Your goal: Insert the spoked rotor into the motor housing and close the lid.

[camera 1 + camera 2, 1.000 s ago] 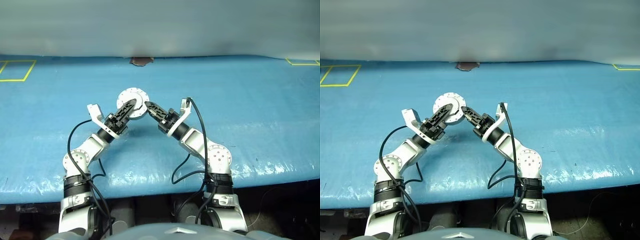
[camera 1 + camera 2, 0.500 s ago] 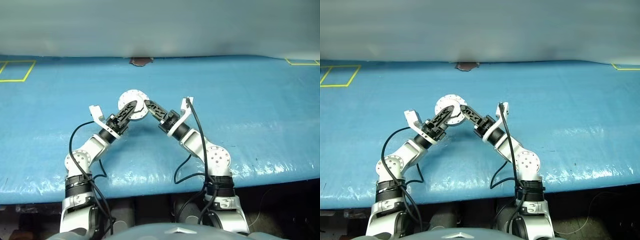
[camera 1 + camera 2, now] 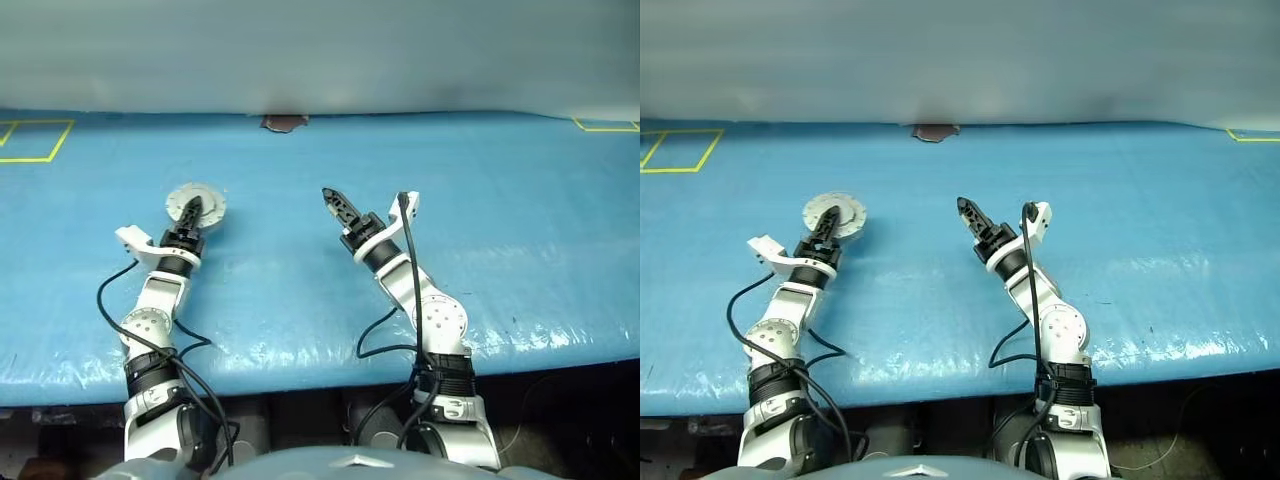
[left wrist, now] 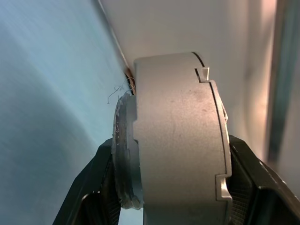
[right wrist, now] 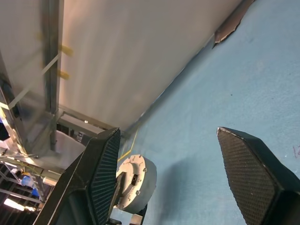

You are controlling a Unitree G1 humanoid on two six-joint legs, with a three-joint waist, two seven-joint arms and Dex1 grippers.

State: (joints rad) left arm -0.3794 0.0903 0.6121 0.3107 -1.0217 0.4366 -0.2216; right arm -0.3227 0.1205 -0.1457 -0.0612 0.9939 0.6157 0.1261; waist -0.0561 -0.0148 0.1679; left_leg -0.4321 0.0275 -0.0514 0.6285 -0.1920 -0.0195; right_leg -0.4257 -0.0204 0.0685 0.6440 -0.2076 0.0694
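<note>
Grey motor housing [image 4: 178, 140] — wrist close-up, edge-on

The motor [image 3: 195, 205] sits between the fingers of the left end effector [image 3: 190, 212], over the left half of the worktop [image 3: 500, 220], about midway between its front and back edges. The right end effector [image 3: 332, 199] is near the middle of the worktop, well apart from the motor and to its right, with nothing between its fingers. A small patch [image 3: 284, 122] lies at the back edge, behind and between the two end effectors.
</note>
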